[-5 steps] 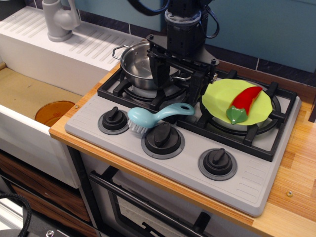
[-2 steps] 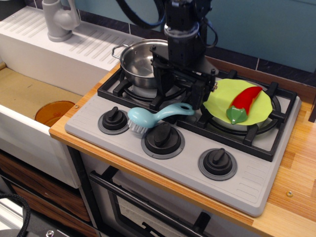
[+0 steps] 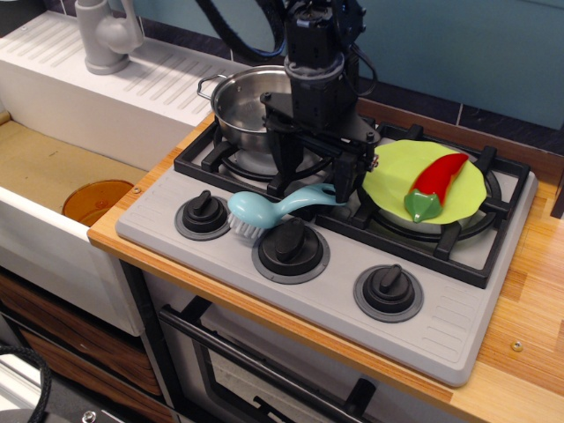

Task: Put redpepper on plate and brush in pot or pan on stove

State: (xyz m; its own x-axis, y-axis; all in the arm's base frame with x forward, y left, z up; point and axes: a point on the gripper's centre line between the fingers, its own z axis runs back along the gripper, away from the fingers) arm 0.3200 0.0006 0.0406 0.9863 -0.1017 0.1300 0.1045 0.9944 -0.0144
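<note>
The red pepper (image 3: 437,183) lies on the lime-green plate (image 3: 391,178), which rests on the right burner of the grey stove (image 3: 441,326). The light blue brush (image 3: 269,210) lies across the stove's front, bristles down by the left knob, its loop handle under my gripper. The steel pot (image 3: 240,107) sits on the back left burner, partly hidden by the arm. My gripper (image 3: 311,187) is open and points down, its fingers straddling the brush handle just above it.
Three black knobs (image 3: 290,248) line the stove's front. A white sink (image 3: 53,167) with a grey tap (image 3: 104,33) stands to the left. The wooden counter (image 3: 529,291) runs along the right.
My gripper has moved forward and left, from between pot and plate down over the brush handle. The brush, pepper and plate have not moved.
</note>
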